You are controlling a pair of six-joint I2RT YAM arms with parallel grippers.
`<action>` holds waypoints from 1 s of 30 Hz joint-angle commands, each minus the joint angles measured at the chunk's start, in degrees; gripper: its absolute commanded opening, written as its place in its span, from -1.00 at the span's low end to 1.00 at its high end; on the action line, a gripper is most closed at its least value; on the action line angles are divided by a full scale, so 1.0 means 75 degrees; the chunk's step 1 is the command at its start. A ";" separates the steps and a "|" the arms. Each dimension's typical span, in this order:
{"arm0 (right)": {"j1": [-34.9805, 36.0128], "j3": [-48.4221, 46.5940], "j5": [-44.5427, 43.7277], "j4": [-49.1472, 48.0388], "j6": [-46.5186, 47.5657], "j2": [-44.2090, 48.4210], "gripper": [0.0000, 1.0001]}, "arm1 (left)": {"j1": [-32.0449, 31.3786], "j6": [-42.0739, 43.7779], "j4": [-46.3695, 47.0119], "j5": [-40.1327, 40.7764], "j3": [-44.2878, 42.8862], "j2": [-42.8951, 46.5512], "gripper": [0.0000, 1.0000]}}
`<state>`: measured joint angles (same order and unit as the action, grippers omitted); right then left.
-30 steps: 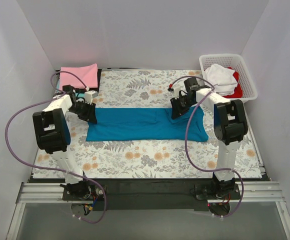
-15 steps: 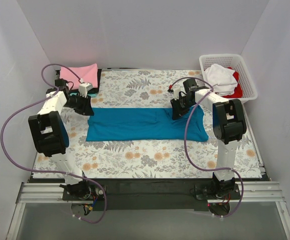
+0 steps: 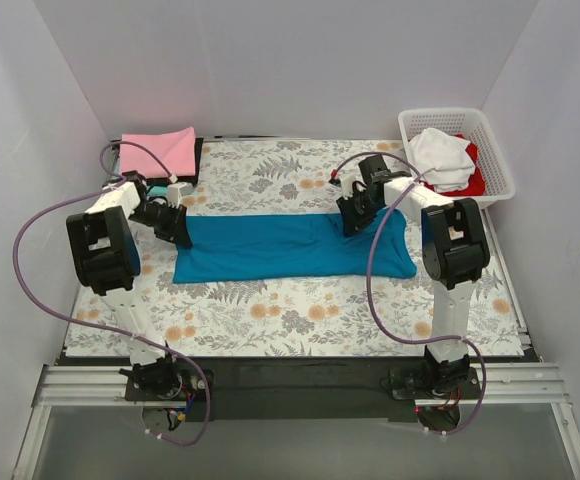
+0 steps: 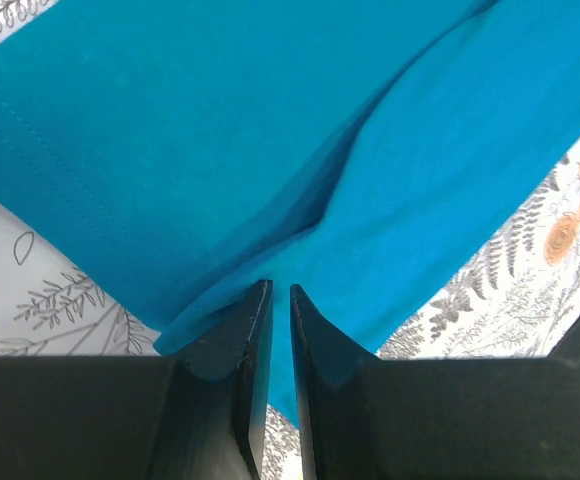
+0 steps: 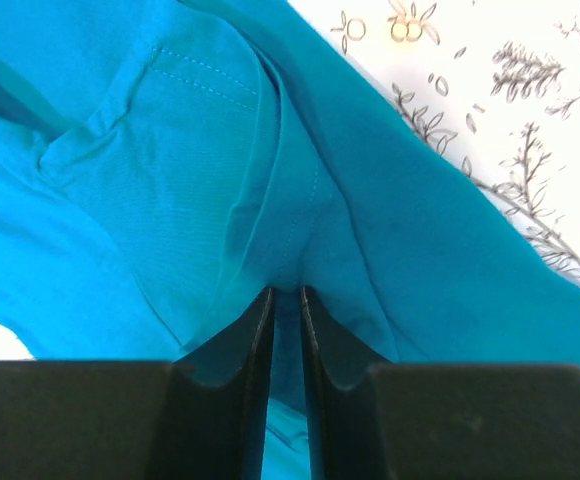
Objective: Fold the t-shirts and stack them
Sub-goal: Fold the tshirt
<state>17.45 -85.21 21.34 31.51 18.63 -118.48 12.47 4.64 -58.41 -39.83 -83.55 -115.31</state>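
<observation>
A deep teal-blue t-shirt (image 3: 290,248) lies folded into a long band across the floral table cloth (image 3: 270,310). My left gripper (image 3: 177,228) sits at the middle of the shirt's left end. In the left wrist view its jaws (image 4: 280,288) are nearly together, with nothing between them. My right gripper (image 3: 350,222) is on the band's far edge, right of the middle. Its jaws (image 5: 287,292) are shut on a puckered ridge of teal cloth (image 5: 170,170).
A folded pink t-shirt (image 3: 158,152) lies at the back left corner on dark cloth. At the back right, a white lattice basket (image 3: 500,150) holds a white shirt (image 3: 440,155) and a red one (image 3: 476,180). White walls close in the table.
My left gripper swung out toward the back left, then came back onto the shirt's left end with its jaws narrowed. My right gripper edged slightly left along the far edge.
</observation>
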 commanded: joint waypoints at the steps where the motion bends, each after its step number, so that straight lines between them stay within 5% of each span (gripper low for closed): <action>1: 0.0169 -0.0181 -0.1099 -0.0205 0.0480 -0.0386 -0.53 | 0.0001 -0.0114 0.0170 0.0049 -0.0391 -0.0117 -0.78; 11: 0.0731 -0.1516 -0.2657 -0.0638 0.1359 -0.1429 -0.52 | 0.0013 -0.1955 0.1718 0.0718 -0.0426 -0.0657 -0.70; 19: 0.0861 -0.2956 -0.3619 -0.1903 0.1781 -0.2121 -0.27 | -0.0173 -0.1464 0.2081 0.0061 0.0310 0.1028 -0.58; 24: 0.0872 -0.3369 -0.3561 -0.1916 0.1548 -0.1642 -0.02 | -0.1110 -0.0353 0.2536 0.1230 0.1142 0.2130 -0.49; 30: 0.0872 -0.2819 -0.3244 -0.1846 0.1149 -0.0353 0.32 | -0.2669 -0.0010 0.3124 0.2893 0.1858 0.2027 -0.95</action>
<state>23.97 -106.76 -3.90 19.55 29.02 -129.60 -4.89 1.32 -37.74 -27.09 -72.27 -99.02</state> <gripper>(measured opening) 0.643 0.054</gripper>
